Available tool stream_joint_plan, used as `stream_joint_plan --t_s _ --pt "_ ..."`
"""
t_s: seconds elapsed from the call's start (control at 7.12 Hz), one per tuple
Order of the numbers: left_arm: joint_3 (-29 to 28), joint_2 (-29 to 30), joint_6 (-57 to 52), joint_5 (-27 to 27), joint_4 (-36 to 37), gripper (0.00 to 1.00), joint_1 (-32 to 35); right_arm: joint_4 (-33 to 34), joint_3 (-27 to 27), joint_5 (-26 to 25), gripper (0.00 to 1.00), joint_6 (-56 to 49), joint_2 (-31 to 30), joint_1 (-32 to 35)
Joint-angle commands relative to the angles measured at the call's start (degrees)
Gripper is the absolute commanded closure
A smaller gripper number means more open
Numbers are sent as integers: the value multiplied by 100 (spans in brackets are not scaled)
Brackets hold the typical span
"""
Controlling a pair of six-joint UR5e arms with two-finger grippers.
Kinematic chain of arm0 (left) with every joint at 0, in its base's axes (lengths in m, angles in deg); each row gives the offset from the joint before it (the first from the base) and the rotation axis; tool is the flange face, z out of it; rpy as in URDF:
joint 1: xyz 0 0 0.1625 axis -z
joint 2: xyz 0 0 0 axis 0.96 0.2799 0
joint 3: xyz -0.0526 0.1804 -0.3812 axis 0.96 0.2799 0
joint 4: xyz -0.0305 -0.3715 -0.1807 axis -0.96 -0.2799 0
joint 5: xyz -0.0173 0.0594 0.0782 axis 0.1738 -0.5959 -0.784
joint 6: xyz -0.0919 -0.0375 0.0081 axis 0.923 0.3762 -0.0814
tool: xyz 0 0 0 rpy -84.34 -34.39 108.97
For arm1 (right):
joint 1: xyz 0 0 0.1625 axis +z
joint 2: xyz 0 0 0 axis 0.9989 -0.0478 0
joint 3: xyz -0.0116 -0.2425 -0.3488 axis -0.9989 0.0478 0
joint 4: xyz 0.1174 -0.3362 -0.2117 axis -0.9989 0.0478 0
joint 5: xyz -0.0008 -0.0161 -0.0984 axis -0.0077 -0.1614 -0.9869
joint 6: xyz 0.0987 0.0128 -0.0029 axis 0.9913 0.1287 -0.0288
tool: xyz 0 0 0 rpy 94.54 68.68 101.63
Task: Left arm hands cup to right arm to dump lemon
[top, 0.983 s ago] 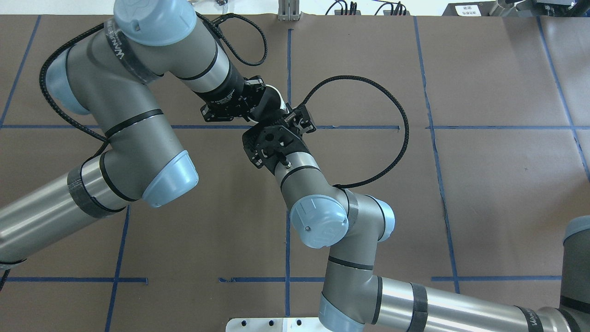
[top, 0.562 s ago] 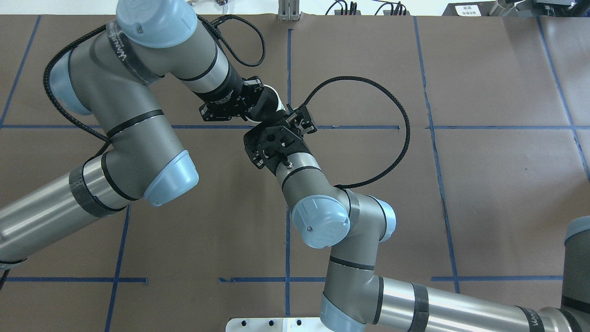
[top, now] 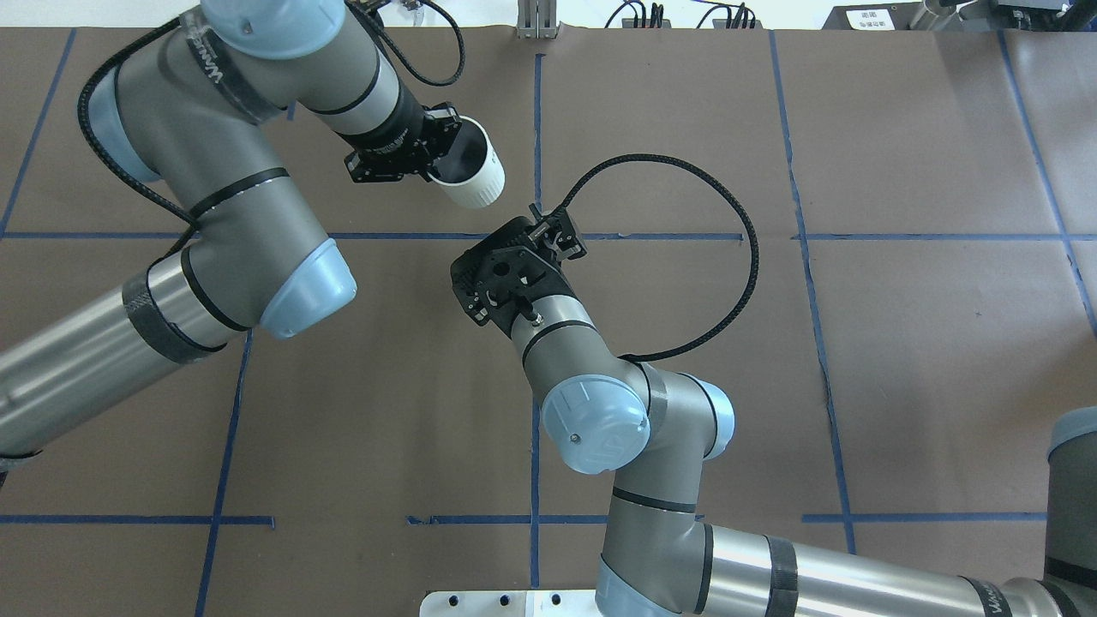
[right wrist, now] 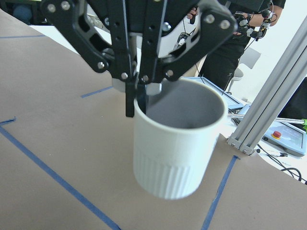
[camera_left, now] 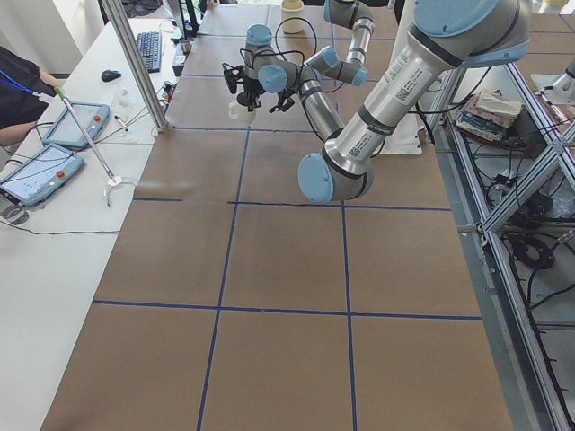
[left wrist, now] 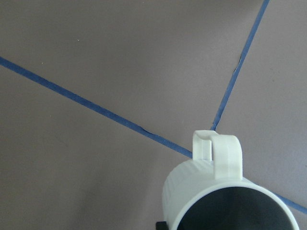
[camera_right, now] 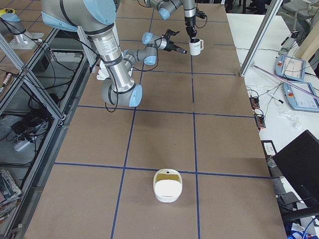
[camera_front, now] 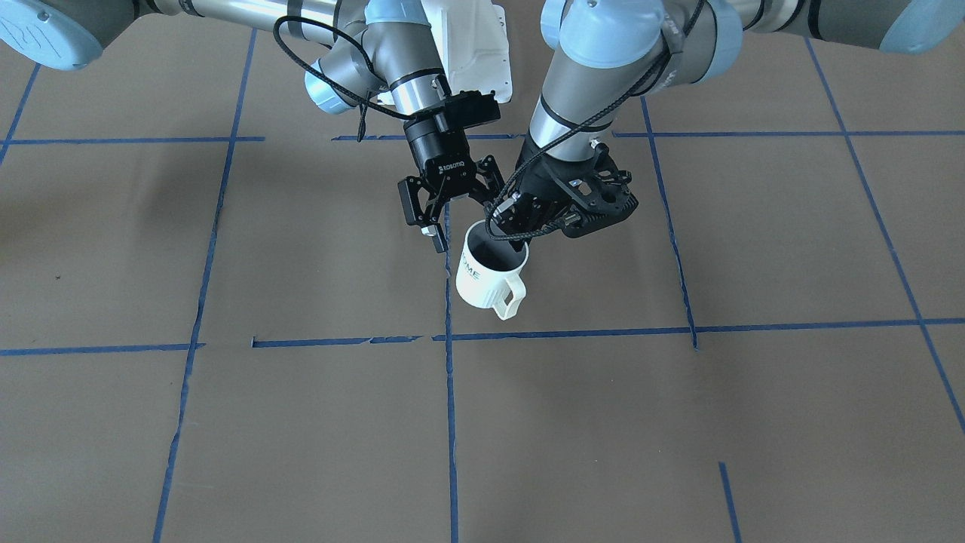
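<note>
**Clerk:** Item one, the cup (camera_front: 490,277). Location?

**Checker:** It hangs by its rim from the left gripper (camera_front: 517,235), over the brown table (camera_front: 226,422), near a crossing of blue tape lines (camera_front: 450,422).

**Clerk:** Grip?

**Checker:** The left gripper is clamped on the cup wall. In the right wrist view one of its fingers (right wrist: 129,98) runs down the outside of the rim and the other goes inside.

**Clerk:** Axis and heading?

**Checker:** The long axis is roughly upright, mouth up, base down. The handle (camera_front: 511,300) points away from the robot, toward the operators' side. The dark lettering (camera_front: 473,264) faces the right gripper's side.

**Clerk:** Contents?

**Checker:** The inside shows as dark grey. The bottom is not clearly seen, so the contents cannot be told.

**Clerk:** Item two, the right gripper (camera_front: 461,220).

**Checker:** Its jaws are spread wide and hold nothing. It sits beside the cup on the lettered side and does not touch it.

**Clerk:** Other vessels?

**Checker:** One cream rounded bowl (camera_right: 168,172) stands on the table toward the robot's right end, well apart from the cup. Its inside looks pale, and the contents cannot be told.
</note>
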Motion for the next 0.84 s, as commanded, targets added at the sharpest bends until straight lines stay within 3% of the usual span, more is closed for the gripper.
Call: stream_joint_plan --t_s 0.0,0.28,0.42,0.7 --pt "11 -402 -1068 263 30 100 565 -475 -37 -25 0 8 -76 -52" --pt "553 -1314 -2071 940 38 100 1172 -319 -10 114 0 699 -155 515" --pt "800 -1692 -2589 951 39 100 1331 38 -28 855 0 1007 -155 980" --pt "1126 -2500 -3582 1160 30 100 1699 1685 -159 2499 0 1563 -111 1903"
